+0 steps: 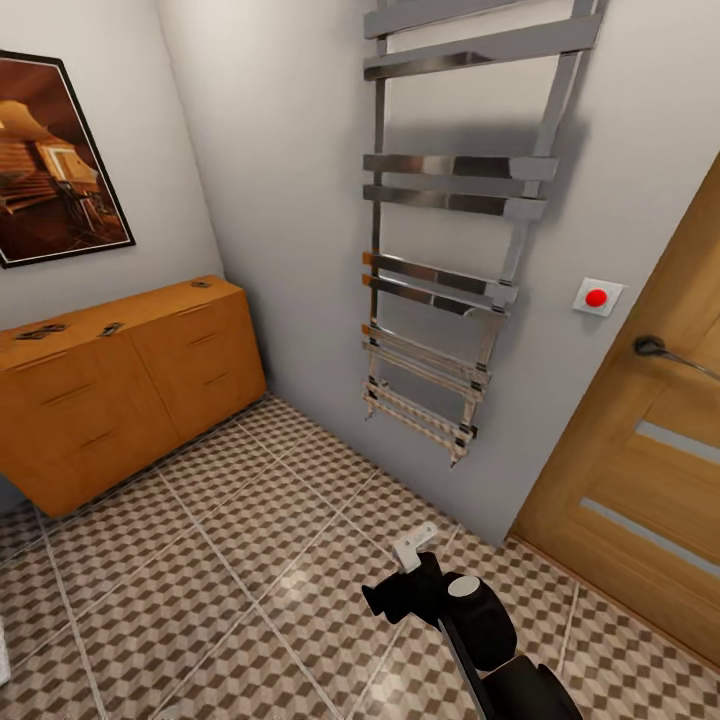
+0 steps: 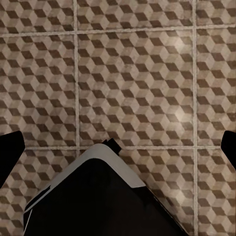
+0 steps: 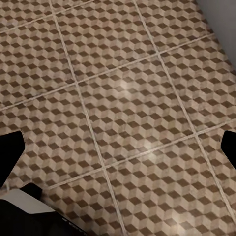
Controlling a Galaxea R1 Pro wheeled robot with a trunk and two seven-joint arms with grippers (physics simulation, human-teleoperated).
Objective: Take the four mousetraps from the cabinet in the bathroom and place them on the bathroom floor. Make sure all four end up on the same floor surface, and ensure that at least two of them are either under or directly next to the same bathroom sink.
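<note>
The orange-tan cabinet [image 1: 130, 385] stands against the left wall, a few tiles away from me. Tiny mousetraps lie on its flat top: a small cluster near the left end [image 1: 42, 331], one further along [image 1: 110, 328] and one at the far end [image 1: 200, 284]. The cube-pattern bathroom floor [image 1: 230, 560] spreads between me and the cabinet. My left gripper [image 2: 118, 147] hangs open over bare tiles, with its dark fingertips [image 2: 10, 152] far apart. My right gripper [image 3: 118, 147] is open too, above the floor [image 3: 128, 98]. The sink is out of view.
A chrome towel radiator [image 1: 450, 260] hangs on the wall ahead. A wooden door [image 1: 640, 480] with a handle stands at the right, with a red button [image 1: 597, 297] beside it. A framed picture [image 1: 55, 160] hangs above the cabinet. My folded arm [image 1: 480, 625] is low in the head view.
</note>
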